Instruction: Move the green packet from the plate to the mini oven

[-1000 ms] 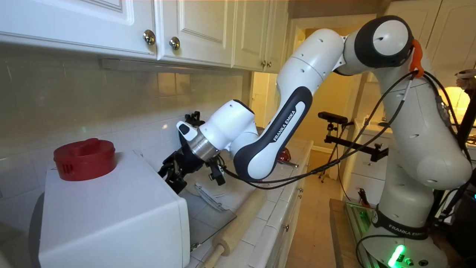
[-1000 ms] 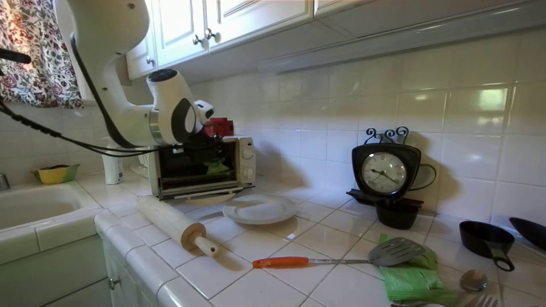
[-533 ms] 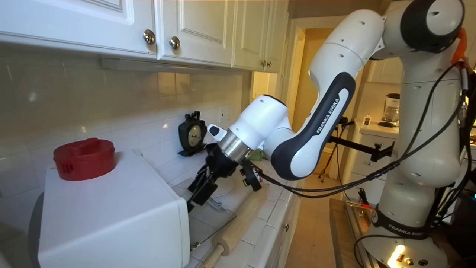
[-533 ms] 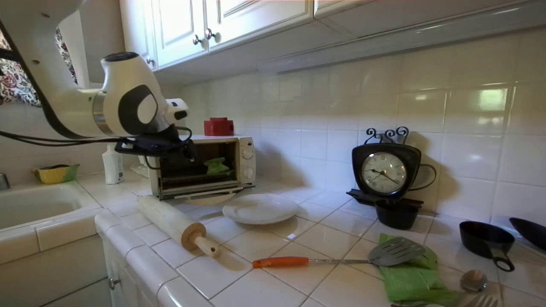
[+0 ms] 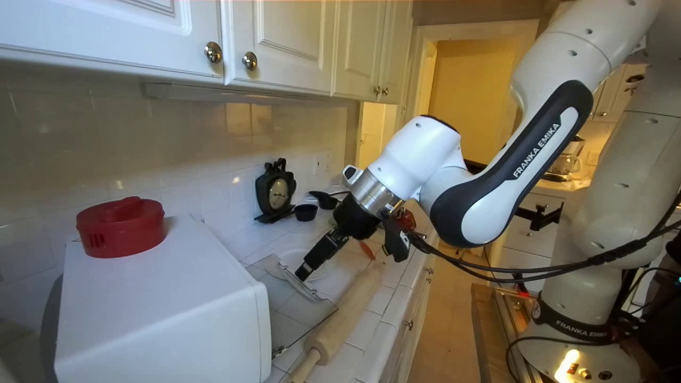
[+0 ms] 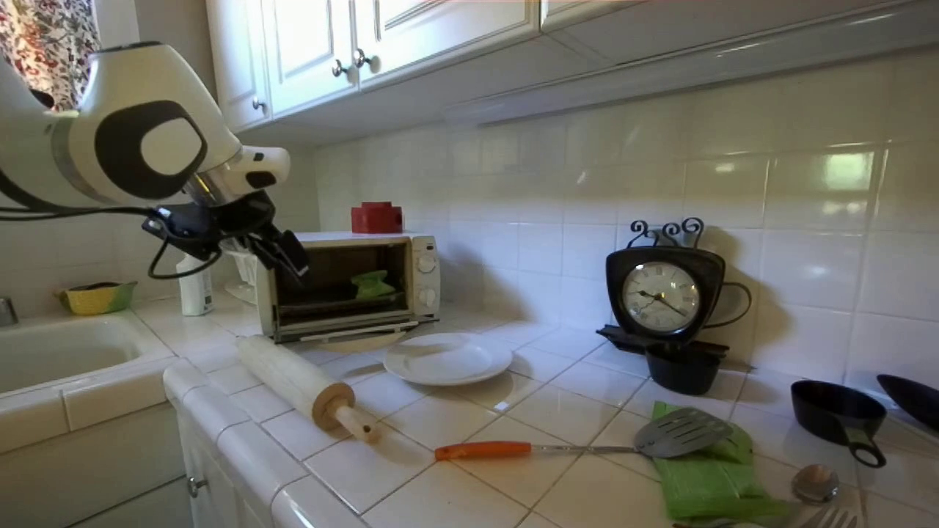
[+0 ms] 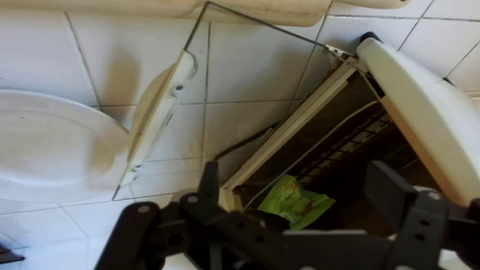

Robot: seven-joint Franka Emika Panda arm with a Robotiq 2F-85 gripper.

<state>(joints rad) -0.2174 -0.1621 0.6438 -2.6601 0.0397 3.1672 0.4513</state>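
Note:
The green packet [image 6: 373, 284] lies crumpled inside the mini oven [image 6: 425, 308], on its rack. It also shows in the wrist view [image 7: 296, 204]; it is hidden in an exterior view where the oven [image 5: 159, 298] shows its closed side. The oven's glass door [image 7: 157, 116] is folded down. The plate [image 6: 447, 359] stands on the counter before the oven, with nothing on it; it also shows in the wrist view [image 7: 48, 146]. My gripper [image 7: 300, 183] is open and empty, its fingers wide apart. It is outside the oven, above the door [image 5: 300, 284] and apart from the packet.
A rolling pin [image 6: 301, 385] lies near the counter's front edge. A red container [image 5: 121, 227] stands on the oven. A spatula [image 6: 484, 450] rests partly on another green packet [image 6: 711, 480]. A black clock [image 6: 664, 293] and black cups [image 6: 836, 411] stand along the wall side.
My gripper has moved back out of the oven opening and away from it, over the lowered door. The green packet stays inside the oven. The plate has not moved.

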